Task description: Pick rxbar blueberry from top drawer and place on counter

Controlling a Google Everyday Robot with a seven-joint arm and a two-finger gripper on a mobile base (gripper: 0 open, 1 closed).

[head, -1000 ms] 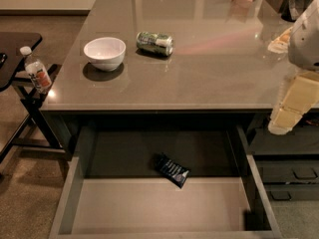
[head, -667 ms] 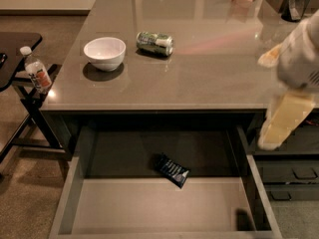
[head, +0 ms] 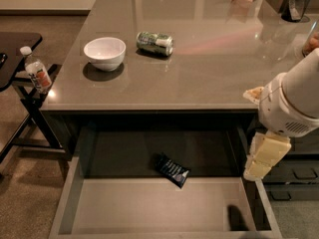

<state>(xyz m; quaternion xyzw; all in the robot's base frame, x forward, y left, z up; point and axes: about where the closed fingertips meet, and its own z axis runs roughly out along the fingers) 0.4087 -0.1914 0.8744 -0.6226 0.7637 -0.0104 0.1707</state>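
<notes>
The rxbar blueberry [head: 172,170], a small dark navy wrapper with pale lettering, lies flat in the middle of the open top drawer [head: 149,208], toward its back. The counter [head: 209,68] is glossy grey-brown above the drawer. My gripper [head: 260,167], cream-coloured under a white arm housing [head: 294,101], hangs at the right edge of the view over the drawer's right side wall. It is to the right of the bar, apart from it and above the drawer's floor.
On the counter stand a white bowl [head: 104,52] and a green-and-white can [head: 155,43] lying on its side. A black side table [head: 15,49] with a small bottle [head: 36,74] is at the left. Dark drawers with handles [head: 294,176] are at the right.
The arm and gripper have moved left and down, from over the counter's right edge to above the drawer's right side. The bar has not moved.
</notes>
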